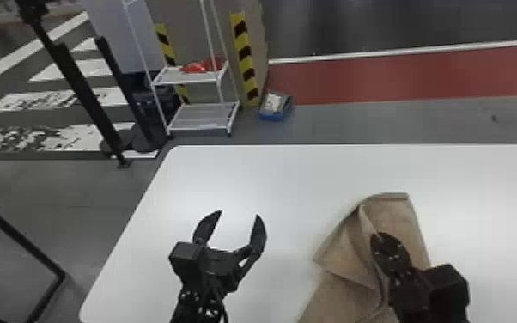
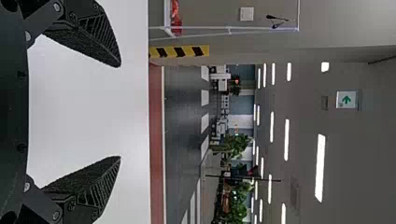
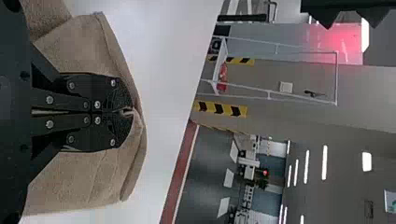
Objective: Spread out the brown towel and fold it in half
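Towel (image 1: 395,217) on white table (image 1: 227,180), rack (image 1: 199,117) beyond

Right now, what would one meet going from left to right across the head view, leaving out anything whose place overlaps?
White metal rack with two shelves → low blue container on the floor → rumpled brown cloth towel.

Strip lights (image 2: 320,168) shine white on the grey ceiling (image 2: 364,154). The worktop (image 1: 296,180) is bright, with hazy glare inside its far left corner. A faint, soft-edged shadow borders the towel (image 1: 399,210). Reddish light washes a pale panel (image 3: 322,42) in the right wrist view.
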You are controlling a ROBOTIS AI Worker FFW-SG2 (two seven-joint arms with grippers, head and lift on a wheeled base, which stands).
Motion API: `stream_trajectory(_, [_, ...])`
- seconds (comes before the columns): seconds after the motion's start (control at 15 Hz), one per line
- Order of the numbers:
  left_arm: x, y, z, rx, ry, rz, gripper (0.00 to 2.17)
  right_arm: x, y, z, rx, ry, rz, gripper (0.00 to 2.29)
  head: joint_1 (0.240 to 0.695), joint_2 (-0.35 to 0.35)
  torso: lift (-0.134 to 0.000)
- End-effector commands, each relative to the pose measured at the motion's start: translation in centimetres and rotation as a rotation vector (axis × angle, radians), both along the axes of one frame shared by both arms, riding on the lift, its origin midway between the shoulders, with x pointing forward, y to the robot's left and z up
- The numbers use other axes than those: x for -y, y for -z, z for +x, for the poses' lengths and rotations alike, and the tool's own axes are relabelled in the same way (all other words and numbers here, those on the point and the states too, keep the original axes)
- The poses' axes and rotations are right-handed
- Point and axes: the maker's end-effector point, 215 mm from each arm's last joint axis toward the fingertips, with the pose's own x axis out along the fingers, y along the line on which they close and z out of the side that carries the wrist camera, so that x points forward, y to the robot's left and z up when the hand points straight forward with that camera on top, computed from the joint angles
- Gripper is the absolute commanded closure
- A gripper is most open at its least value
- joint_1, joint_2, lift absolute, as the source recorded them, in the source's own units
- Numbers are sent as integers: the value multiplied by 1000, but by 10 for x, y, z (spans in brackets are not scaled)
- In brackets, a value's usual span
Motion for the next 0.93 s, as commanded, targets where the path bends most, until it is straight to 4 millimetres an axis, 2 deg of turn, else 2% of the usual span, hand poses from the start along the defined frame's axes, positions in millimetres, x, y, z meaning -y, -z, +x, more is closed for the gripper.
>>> stream_trajectory(0.0, [8,0,-2,1,13,-2,198,65,0,12,-3,111,10,1318,695,218,-57])
stream_trajectory(0.13, [16,2,-5,-6,28,-4,198,121,21,9,-45,208,12,1318,695,162,-57])
stream_trajectory(0.2, [24,4,-5,-9,40,-5,198,141,32,3,-60,235,13,1318,695,128,-57])
stream_trajectory(0.27, [33,7,-5,-16,61,-1,198,150,36,-3,-52,244,22,1318,695,99,-57])
stream_trajectory(0.33, [47,11,-3,-25,82,-5,198,154,39,-11,-45,246,20,1318,695,35,-57])
stream_trajectory(0.4, [63,18,1,-47,112,-8,198,158,38,-17,-30,248,21,1318,695,9,-57])
stream_trajectory(0.53, [97,48,3,-153,199,-18,218,161,39,-22,-32,250,26,1318,695,-46,-57])
stream_trajectory(0.6, [110,63,0,-206,239,-33,269,161,41,-23,-34,246,25,1318,695,-46,-57])
stream_trajectory(0.67, [121,72,-3,-232,272,-52,329,162,42,-25,-37,248,24,1318,695,-87,-57])
stream_trajectory(0.87, [143,90,-9,-302,345,-101,329,163,41,-25,-34,246,21,1318,695,-135,-57])
